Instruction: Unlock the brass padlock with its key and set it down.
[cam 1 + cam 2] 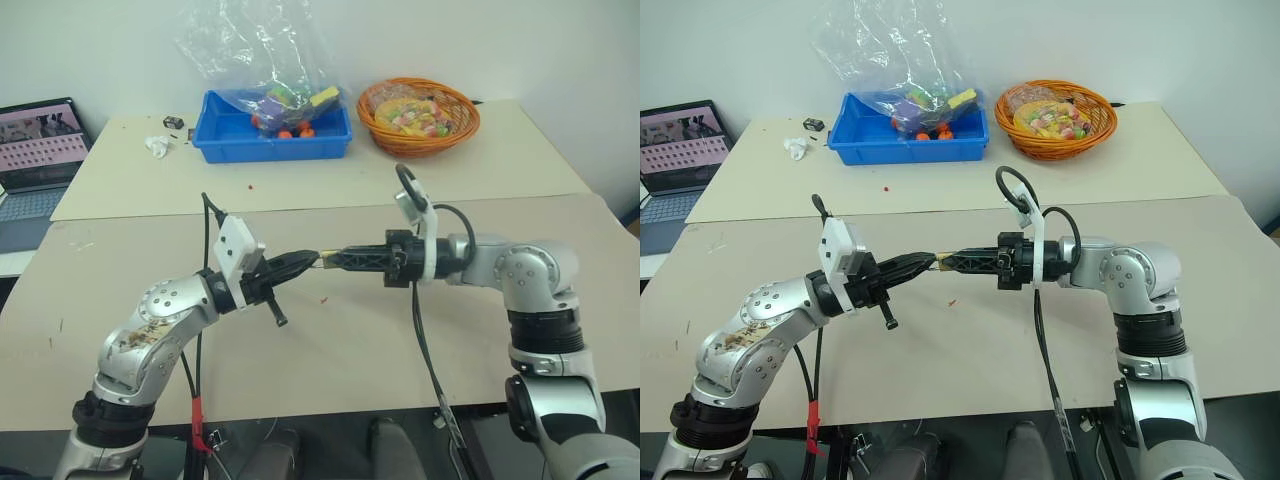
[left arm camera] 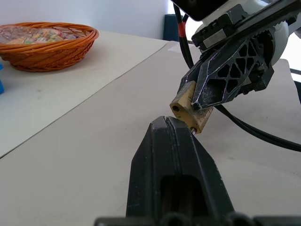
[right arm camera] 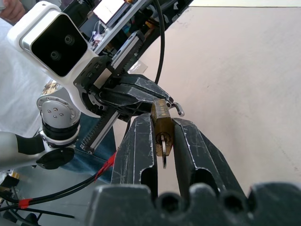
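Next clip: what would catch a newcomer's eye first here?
The two black grippers meeting tip to tip above the tan table: the right gripper pinches the brass padlock, while the shut left gripper points at it. Behind them sit a blue bin under a clear plastic bag and an orange wicker basket.

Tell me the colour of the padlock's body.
Brass yellow-gold; the padlock shows best in the right wrist view, clamped in the right end effector.

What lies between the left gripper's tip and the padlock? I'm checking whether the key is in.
Just a short silvery stub, apparently the shackle, bridging left gripper and brass padlock, in the left wrist view.
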Available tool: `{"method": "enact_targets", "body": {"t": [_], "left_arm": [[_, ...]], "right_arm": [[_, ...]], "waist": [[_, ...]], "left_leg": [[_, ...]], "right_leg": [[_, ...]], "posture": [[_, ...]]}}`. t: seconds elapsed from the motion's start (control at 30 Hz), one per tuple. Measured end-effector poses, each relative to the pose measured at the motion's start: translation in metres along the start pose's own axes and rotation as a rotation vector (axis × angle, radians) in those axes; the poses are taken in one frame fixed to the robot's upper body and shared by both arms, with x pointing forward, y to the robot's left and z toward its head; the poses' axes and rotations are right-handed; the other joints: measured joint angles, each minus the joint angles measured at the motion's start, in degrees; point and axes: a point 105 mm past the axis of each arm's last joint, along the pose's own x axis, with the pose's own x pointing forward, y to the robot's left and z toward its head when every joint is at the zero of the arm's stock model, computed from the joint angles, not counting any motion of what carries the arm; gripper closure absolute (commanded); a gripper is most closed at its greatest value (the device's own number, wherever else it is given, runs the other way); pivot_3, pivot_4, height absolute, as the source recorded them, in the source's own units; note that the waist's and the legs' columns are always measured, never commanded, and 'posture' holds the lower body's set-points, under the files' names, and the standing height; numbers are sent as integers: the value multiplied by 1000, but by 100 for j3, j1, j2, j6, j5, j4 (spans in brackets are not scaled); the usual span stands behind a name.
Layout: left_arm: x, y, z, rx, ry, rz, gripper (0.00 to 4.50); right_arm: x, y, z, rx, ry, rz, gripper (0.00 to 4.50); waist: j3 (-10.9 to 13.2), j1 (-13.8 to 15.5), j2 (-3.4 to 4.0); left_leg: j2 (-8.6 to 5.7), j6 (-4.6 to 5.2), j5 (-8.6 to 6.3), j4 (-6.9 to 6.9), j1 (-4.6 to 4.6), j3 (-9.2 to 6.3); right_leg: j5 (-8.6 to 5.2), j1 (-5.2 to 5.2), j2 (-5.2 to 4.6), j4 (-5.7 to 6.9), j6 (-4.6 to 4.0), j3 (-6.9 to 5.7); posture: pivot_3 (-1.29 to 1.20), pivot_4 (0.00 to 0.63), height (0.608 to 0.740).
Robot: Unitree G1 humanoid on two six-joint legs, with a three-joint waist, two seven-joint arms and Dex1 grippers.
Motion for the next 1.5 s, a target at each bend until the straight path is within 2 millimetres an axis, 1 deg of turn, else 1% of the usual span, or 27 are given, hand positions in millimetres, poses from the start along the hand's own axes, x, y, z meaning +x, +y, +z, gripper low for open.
{"method": "enact_targets", "body": {"t": [0.13, 0.43, 0.73, 0.97, 1.1, 1.17, 1.27, 1.33, 1.37, 1.4, 1.43, 1.47, 1.5], "left_arm": [[0, 0, 1, 1, -1, 2, 4489], [0, 0, -1, -7, 7, 3, 4489], [1, 0, -1, -5, 7, 6, 4489], [1, 0, -4, -6, 14, 11, 4489], [-8, 0, -18, 33, 77, 20, 4489], [-13, -1, -25, 50, 103, 24, 4489], [-20, 2, -34, 72, 136, 38, 4489], [-24, 3, -38, 101, 155, 46, 4489], [-25, 3, -37, 120, 153, 45, 4489], [-25, 3, -35, 141, 147, 41, 4489], [-25, 2, -33, 159, 136, 34, 4489], [-24, 0, -29, 183, 122, 24, 4489], [-23, -1, -27, 200, 113, 16, 4489]], "right_arm": [[0, 2, 0, 13, -1, 13, 4299], [-1, 17, 15, -24, -42, 76, 4299], [0, 15, 17, -23, -50, 57, 4299], [-1, 5, 16, 21, -62, 24, 4299], [-7, -5, 23, 81, -101, 7, 4299], [-15, -11, 29, 110, -125, -11, 4299], [-21, -19, 33, 171, -135, -29, 4299], [-27, -29, 27, 185, -103, -81, 4299], [-28, -34, 19, 178, -62, -122, 4299], [-28, -42, 5, 158, 3, -174, 4299], [-28, -52, -15, 151, 81, -224, 4299], [-26, -62, -46, 183, 171, -262, 4299], [-24, -67, -67, 210, 224, -274, 4299]], "waist": [[0, -2, 0], [0, -1, 0], [0, -2, 0], [0, -6, 0], [0, -18, 0], [0, 1, 0], [0, 1, 0], [0, 2, 1], [0, 1, 0], [-1, 5, -1], [-2, 13, -3], [-3, 12, -5], [-2, 8, -5]], "left_leg": [[0, 0, 0, 0, 0, 0], [0, 0, 0, 0, 0, 0], [0, 0, 0, 0, 0, 0], [0, 0, 0, -1, 0, 1], [0, 0, 0, -2, 0, 3], [0, 0, 0, -3, 0, 2], [0, 0, 0, -4, 0, 3], [0, 0, 0, -6, 0, 3], [1, 0, 0, -6, 0, 3], [1, 0, 0, -6, 0, 3], [2, 0, 0, -6, 0, 3], [2, 0, 0, -5, -1, 3], [1, 0, 0, -4, -3, 7]], "right_leg": [[0, 0, 0, 0, 0, 0], [0, 0, 0, 0, 0, 0], [0, 0, 0, 0, 0, 0], [0, 0, 0, 0, 0, 1], [1, -1, 0, 0, -1, 2], [1, -1, 0, -1, -2, 1], [1, -1, 0, -2, -2, 1], [1, -1, 0, -2, -2, 1], [1, -1, 0, -3, -2, 0], [1, 0, 0, -3, -2, -2], [1, 1, 0, -4, -2, -4], [1, 1, 0, -4, -2, -4], [1, -1, -2, -3, -1, -1]], "posture": [[0, 150, 740], [0, 150, 740], [0, 150, 740], [0, 150, 740], [0, 150, 740], [0, 150, 740], [0, 150, 740], [0, 150, 740], [0, 150, 740], [0, 150, 740], [0, 150, 740], [0, 150, 740], [0, 150, 740]]}}
